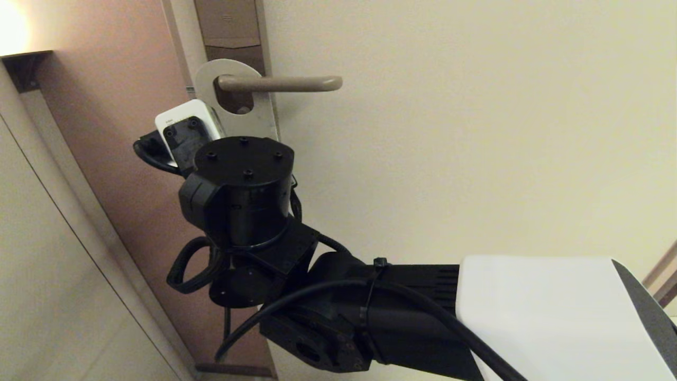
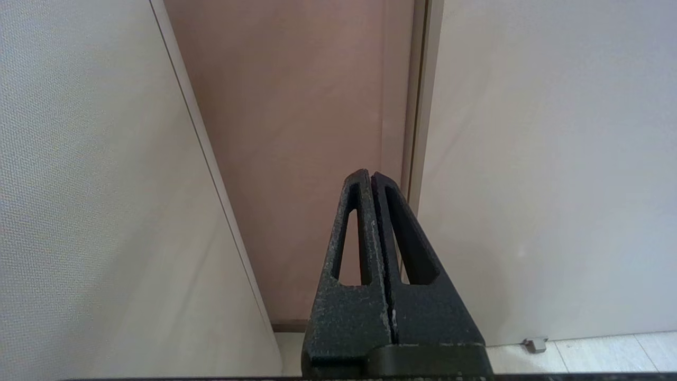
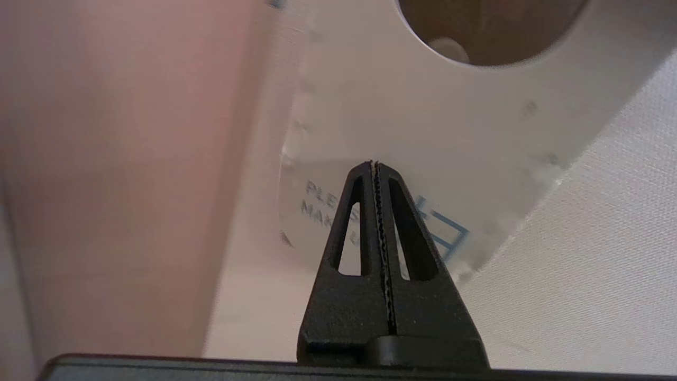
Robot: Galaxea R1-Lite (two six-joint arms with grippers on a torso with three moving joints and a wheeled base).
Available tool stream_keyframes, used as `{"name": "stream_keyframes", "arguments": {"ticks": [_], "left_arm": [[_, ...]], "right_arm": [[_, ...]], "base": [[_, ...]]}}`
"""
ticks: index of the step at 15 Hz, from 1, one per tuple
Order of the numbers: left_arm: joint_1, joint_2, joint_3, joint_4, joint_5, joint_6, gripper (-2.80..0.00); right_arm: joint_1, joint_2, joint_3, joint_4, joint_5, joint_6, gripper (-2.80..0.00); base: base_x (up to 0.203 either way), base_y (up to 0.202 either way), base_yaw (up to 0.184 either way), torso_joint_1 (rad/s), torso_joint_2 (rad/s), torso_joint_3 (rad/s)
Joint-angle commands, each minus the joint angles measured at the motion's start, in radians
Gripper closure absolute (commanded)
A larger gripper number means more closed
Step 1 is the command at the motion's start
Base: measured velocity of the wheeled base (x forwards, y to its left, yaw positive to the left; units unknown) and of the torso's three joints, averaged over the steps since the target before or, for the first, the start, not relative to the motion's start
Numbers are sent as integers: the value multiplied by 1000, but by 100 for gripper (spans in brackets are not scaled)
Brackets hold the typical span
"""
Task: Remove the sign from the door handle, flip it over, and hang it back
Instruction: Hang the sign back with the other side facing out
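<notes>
Hanging on one door handle (image 1: 280, 83): one sign (image 1: 254, 114); right gripper (image 3: 376, 165) closed empty beside; left gripper (image 2: 370, 174) closed.

Flat white rounded card sign (image 1: 254, 114) hanging on matte bronze-grey lever door handle (image 1: 285, 83), bar pointing toward 3 o'clock.

A cream door (image 1: 449, 159) fills most of the head view, with a pinkish-brown wall panel (image 1: 113, 159) beside its frame. A warm lamp glow (image 1: 10, 26) shows at the upper corner. Pale floor tiles (image 2: 608, 352) and a small door stop (image 2: 535, 344) lie below.
</notes>
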Motion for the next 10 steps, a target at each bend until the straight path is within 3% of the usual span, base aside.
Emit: {"name": "stream_keyframes", "arguments": {"ticks": [1,4,10], "left_arm": [[0,2,0,-1,0,0,0],[0,2,0,-1,0,0,0],[0,2,0,-1,0,0,0]], "right_arm": [[-6,1,2,-5,-5,-3,0],[-6,-31,26,-2,-5,-3,0],[-16,-205,266,20,-3,-2,0]], "base": [[0,0,0,0,0,0],[0,0,0,0,0,0],[0,0,0,0,0,0]]}}
